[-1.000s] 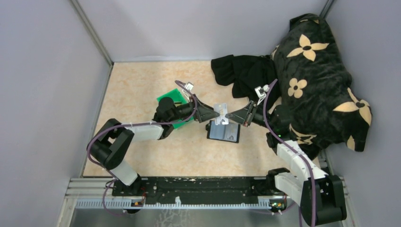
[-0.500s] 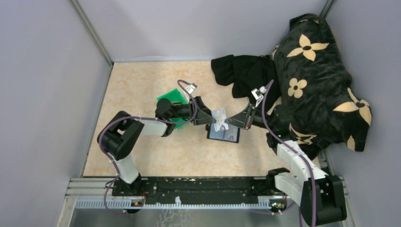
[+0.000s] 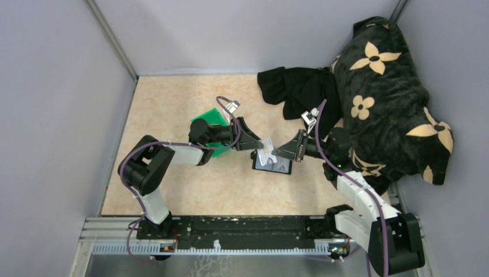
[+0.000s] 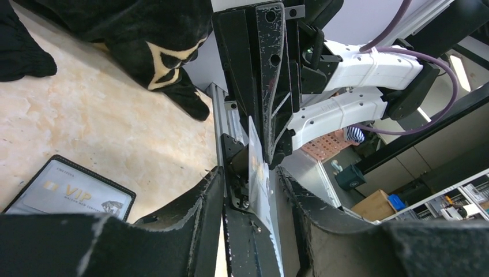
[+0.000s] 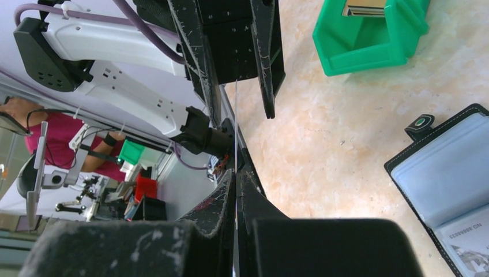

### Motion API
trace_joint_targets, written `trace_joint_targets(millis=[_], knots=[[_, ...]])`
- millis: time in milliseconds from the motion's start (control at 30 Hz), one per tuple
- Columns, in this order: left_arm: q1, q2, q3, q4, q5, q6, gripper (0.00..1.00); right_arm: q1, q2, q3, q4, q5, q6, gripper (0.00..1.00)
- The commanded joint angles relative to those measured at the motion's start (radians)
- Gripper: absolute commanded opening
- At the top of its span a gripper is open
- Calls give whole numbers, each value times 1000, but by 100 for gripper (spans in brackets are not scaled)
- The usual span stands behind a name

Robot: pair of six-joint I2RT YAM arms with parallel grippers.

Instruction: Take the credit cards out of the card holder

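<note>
r gripper [image 5: 235,176] pinches thin pale grey-white plastic card [image 3: 266,144]; l gripper [image 4: 254,187] jaws open astride it. close l squarely b4 r lets go.

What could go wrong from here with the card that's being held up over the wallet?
1. The pale card is pinched only by the right gripper. The left gripper straddles it with gaps showing on both sides. If the right gripper lets go too soon, the card would likely drop onto the card holder.
2. The two grippers meet nose to nose, so their fingertips might collide or bend the card.
</note>
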Motion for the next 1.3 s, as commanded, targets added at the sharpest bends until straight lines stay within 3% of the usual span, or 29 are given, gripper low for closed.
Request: trace_joint_targets(millis=[0, 100, 167, 367, 400, 500, 533, 600, 667, 733, 833, 1100, 1267], knots=[[12, -22, 13, 26, 16, 15, 40, 17, -3, 64, 10, -18, -40, 0], [13, -24, 11, 26, 19, 16, 24, 18, -2, 63, 10, -14, -42, 0], [14, -25, 7, 25, 20, 16, 0, 17, 0, 63, 11, -12, -44, 0], [27, -78, -25, -84, -42, 79, 0, 20, -3, 76, -44, 32, -86, 0], [33, -96, -34, -113, -71, 93, 0, 20, -9, 87, -83, 58, -106, 3], [77, -184, -73, -246, -159, 158, 0, 19, -34, 134, -264, 230, -209, 24], [96, -223, -85, -323, -213, 196, 0, 18, -38, 146, -308, 277, -233, 26], [122, -332, -97, -535, -370, 299, 0, 18, -29, 168, -373, 353, -275, 26], [129, -447, -93, -780, -617, 384, 0, 17, -2, 180, -393, 382, -293, 26], [131, -534, -77, -1003, -918, 379, 0, 17, 35, 179, -382, 376, -295, 26], [156, -609, -71, -1155, -1140, 346, 0, 17, 82, 159, -325, 352, -273, 26], [168, -604, -101, -1302, -1468, 141, 0, 18, 168, 143, -240, 310, -260, 25], [167, -520, -76, -1286, -1549, 116, 0, 17, 188, 152, -243, 300, -265, 24]])
